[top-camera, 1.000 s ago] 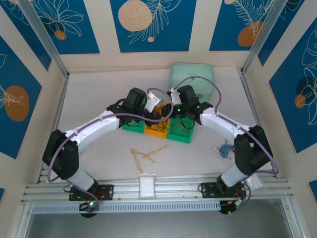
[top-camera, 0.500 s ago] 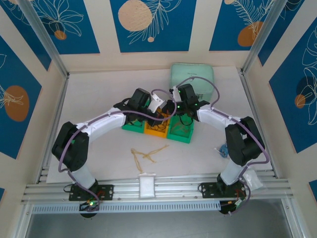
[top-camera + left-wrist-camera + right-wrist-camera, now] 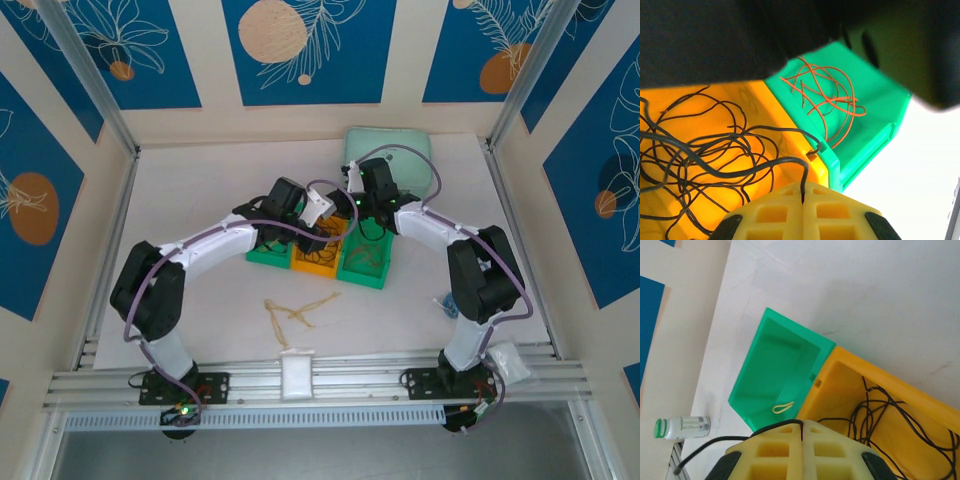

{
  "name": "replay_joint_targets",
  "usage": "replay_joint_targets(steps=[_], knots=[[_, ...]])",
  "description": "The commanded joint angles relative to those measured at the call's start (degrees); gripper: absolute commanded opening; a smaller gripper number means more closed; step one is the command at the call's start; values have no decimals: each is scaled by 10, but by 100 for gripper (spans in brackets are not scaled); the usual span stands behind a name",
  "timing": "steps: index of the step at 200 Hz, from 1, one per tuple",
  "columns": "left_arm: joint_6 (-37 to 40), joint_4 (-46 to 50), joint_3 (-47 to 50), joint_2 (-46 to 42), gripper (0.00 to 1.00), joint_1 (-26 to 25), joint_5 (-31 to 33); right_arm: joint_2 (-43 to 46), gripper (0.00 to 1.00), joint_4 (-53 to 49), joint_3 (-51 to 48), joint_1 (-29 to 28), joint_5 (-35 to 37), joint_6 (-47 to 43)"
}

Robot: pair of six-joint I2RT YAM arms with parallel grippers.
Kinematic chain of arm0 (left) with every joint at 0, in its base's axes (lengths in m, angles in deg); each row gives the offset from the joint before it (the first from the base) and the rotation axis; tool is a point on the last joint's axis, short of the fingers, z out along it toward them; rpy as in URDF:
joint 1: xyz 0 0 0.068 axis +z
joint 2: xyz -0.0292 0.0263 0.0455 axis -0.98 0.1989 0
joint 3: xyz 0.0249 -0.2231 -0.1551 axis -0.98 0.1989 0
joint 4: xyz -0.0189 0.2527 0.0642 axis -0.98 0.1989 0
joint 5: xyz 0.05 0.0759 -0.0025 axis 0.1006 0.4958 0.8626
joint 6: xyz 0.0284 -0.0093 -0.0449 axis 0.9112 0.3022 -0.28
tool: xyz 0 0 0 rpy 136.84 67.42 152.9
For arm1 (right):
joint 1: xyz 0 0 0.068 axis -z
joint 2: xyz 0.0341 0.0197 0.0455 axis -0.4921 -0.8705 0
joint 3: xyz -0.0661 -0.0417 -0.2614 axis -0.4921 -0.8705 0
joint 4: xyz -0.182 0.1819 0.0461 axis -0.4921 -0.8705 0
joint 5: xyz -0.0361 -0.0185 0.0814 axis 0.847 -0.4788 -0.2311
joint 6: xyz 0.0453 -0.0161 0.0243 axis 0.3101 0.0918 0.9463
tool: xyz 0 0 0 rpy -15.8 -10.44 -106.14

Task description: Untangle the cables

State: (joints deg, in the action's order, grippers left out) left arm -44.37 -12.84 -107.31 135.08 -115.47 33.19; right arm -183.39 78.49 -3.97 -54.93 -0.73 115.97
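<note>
Cables (image 3: 705, 150) sorted by colour in three adjoining bins, both grippers clenched above them.
The black cables (image 3: 875, 412) lie tangled in the yellow bin (image 3: 760, 100). The red-orange cables (image 3: 825, 95) lie in the green bin (image 3: 880, 120) touching it, and a yellow loop (image 3: 783, 407) lies in the other green bin (image 3: 775, 355). The left gripper (image 3: 802, 192) pinches one of the black cables. The right gripper (image 3: 802, 426) is closed; whether it grips a strand cannot be told.

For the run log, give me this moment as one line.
left gripper: shut on black cable, above orange bin | right gripper: shut, black strand alongside | red-orange cables: in green bin
</note>
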Motion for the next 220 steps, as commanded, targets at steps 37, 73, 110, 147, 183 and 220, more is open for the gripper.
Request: replay_joint_targets(steps=[37,73,110,147,183,220], knots=[[20,24,-11,-37,0,7,12,27,0,16,17,-12,-26,23],[22,25,-6,-44,0,7,16,40,0,16,14,-22,-23,28],[24,28,-1,-58,0,8,22,55,0,10,29,-28,-22,28],[25,31,6,-70,0,9,25,65,0,1,28,-37,-14,21],[25,26,14,-66,0,11,19,60,0,3,3,-37,2,19],[17,14,17,-50,0,12,3,35,0,2,-10,-31,6,14]])
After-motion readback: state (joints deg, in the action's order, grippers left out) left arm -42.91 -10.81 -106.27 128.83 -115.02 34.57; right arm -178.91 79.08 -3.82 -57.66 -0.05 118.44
